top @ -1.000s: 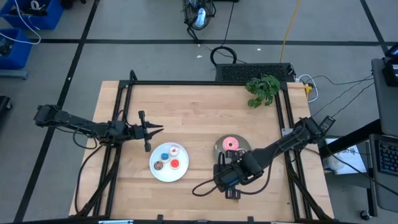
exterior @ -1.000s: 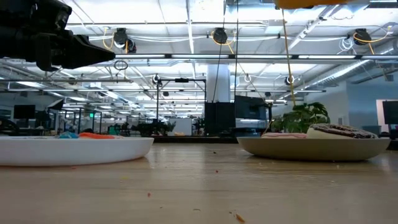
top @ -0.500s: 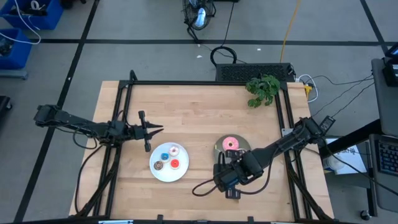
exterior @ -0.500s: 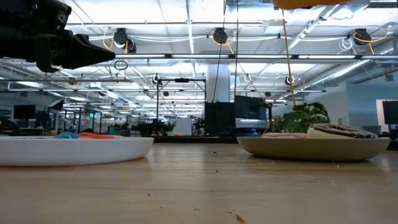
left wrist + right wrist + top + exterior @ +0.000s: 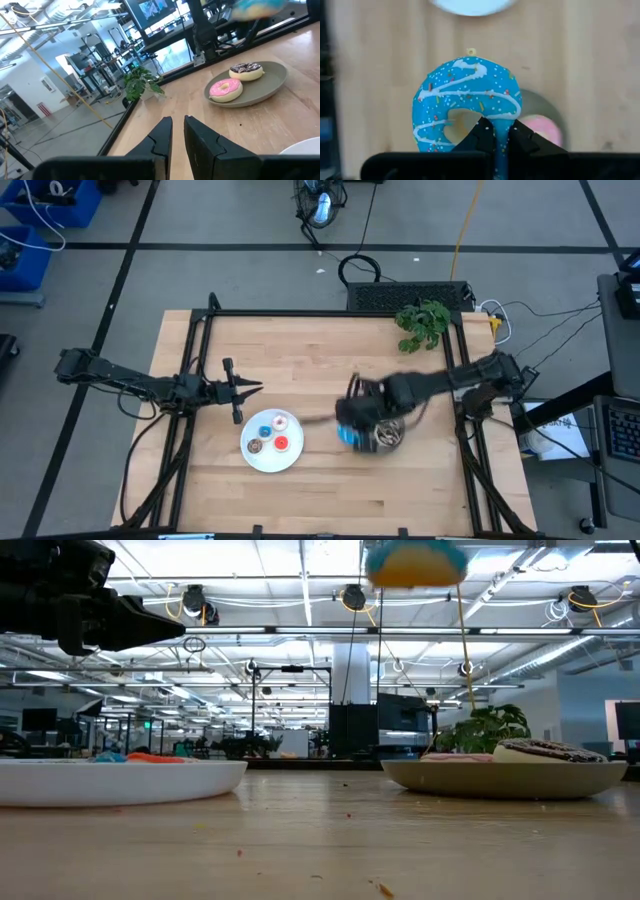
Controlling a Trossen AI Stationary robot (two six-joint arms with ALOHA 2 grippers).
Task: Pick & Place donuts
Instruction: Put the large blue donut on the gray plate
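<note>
My right gripper is in the air beside the grey plate, shut on the blue sprinkled donut, which is a blur at the top of the low view. The pink donut and the brown sprinkled donut lie flat on the grey plate. Several tiny donuts lie on the white plate. My left gripper is slightly open and hovers left of the white plate, holding nothing. My right gripper pinches the blue donut's ring band between its two fingers, one finger at the hole's edge and the other outside the ring. The donut is lifted clear of the table, its iced face turned to the wrist camera.
A small green plant stands at the table's far right corner. A black frame rail runs along the far edge. Bare wood lies between the two plates and along the near edge.
My right gripper, still shut on the blue donut, has swung quickly from the near side of the grey plate toward the far edge and now blurs beside the plate's left rim. The left arm has kept still.
</note>
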